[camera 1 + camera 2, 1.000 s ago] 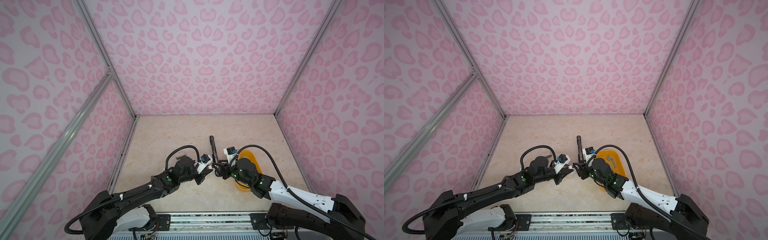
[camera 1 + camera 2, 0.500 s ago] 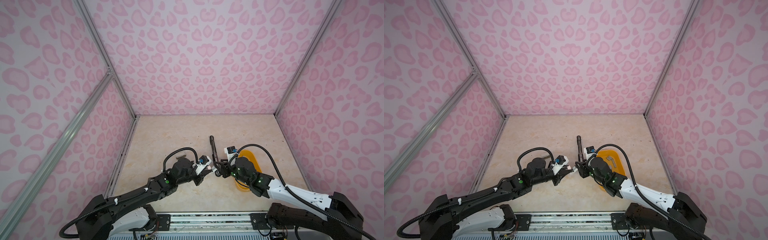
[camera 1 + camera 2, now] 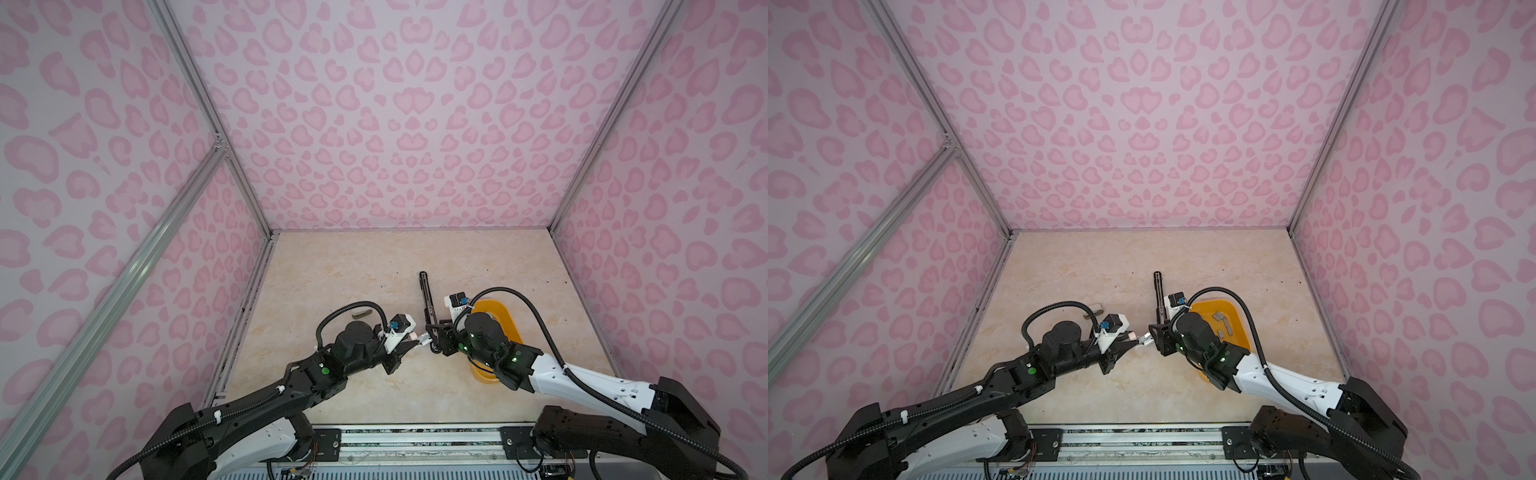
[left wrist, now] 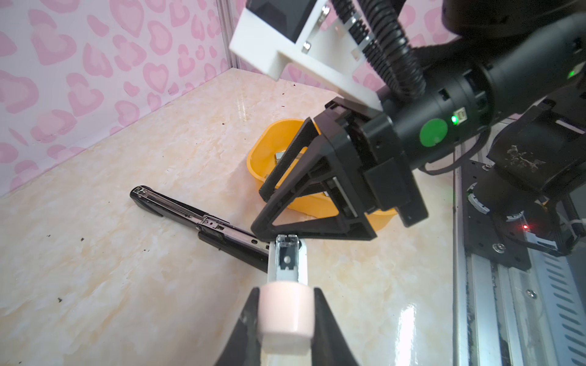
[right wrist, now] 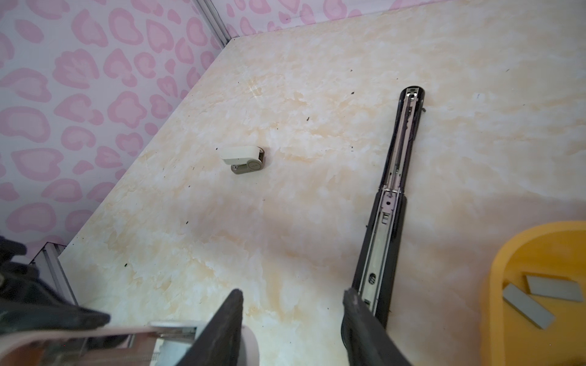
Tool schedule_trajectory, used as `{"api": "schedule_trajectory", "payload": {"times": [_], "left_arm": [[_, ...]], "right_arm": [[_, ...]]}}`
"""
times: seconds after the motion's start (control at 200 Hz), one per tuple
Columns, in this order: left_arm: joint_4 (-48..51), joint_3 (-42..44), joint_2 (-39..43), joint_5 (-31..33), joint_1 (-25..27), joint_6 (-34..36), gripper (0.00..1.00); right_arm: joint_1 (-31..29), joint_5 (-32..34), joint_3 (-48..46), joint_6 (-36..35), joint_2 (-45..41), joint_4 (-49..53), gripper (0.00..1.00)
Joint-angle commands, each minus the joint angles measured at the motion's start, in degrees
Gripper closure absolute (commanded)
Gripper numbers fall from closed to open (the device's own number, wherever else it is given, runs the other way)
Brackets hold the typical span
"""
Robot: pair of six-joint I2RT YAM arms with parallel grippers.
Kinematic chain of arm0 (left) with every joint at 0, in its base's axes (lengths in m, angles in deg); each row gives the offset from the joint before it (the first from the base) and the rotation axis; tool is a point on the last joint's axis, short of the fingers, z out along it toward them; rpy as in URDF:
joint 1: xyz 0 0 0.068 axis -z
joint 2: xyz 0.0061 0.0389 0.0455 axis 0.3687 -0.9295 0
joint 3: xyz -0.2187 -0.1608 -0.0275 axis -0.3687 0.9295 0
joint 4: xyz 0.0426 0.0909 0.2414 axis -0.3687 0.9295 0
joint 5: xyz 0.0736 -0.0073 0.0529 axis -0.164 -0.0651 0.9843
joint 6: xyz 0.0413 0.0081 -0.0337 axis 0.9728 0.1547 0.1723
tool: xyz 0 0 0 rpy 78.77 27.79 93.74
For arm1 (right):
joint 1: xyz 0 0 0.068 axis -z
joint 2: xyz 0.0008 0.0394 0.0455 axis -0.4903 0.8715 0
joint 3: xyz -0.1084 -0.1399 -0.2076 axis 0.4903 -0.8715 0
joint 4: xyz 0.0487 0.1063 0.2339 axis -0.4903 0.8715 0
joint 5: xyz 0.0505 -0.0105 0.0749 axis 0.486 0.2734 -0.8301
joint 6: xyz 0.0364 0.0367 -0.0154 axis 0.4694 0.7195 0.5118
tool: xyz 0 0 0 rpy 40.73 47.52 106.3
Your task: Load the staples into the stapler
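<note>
The marbled desk (image 3: pixel 332 270) carries a yellow tray (image 3: pixel 1246 332) on its right side. Just left of the tray a long black stapler (image 3: pixel 427 297) lies folded open flat, its metal channel facing up (image 5: pixel 393 177).

The right pincer (image 5: pixel 291 294) hangs beside the tray's near left corner, fingers spread with only bare desk between them. The left pincer (image 4: pixel 285 304), further left of the tray, is pinching the pink end of a small pink-and-white stapler (image 4: pixel 287 263). The stapler's open channel points toward the tray, its tip at the right pincer's lower finger.

Well left of the tray, a small beige stapler (image 5: pixel 242 160) sits on the desk.

The staples (image 5: pixel 528 305), flat grey strips, lie inside the tray (image 3: pixel 1221 322).
</note>
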Motion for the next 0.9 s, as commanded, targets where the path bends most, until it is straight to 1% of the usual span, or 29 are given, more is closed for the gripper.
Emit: {"api": "schedule_trajectory", "payload": {"times": [0.0,0.415,0.705,0.805,0.895], "left_arm": [[-5.09,0.42,1.09,0.13,0.02,0.43,0.96],[-7.58,3.61,6.42,1.39,0.02,0.45,0.96],[-8.17,4.01,6.21,1.79,0.02,0.44,0.96],[-8.84,4.54,6.26,2.92,0.02,0.44,0.96],[-9.47,5.37,6.06,5.25,-0.07,1.16,0.96]], "right_arm": [[-0.51,-2.05,0.66,-0.83,1.29,0.69,0.48],[-3.57,-3.63,3.99,-2.97,6.19,1.98,0.47],[-6.25,-4.63,4.71,-4.67,7.15,0.59,0.47],[-6.18,-3.22,4.75,-4.64,7.1,1.22,0.47],[-6.02,-1.47,4.51,-4.82,6.54,1.54,0.42]]}}
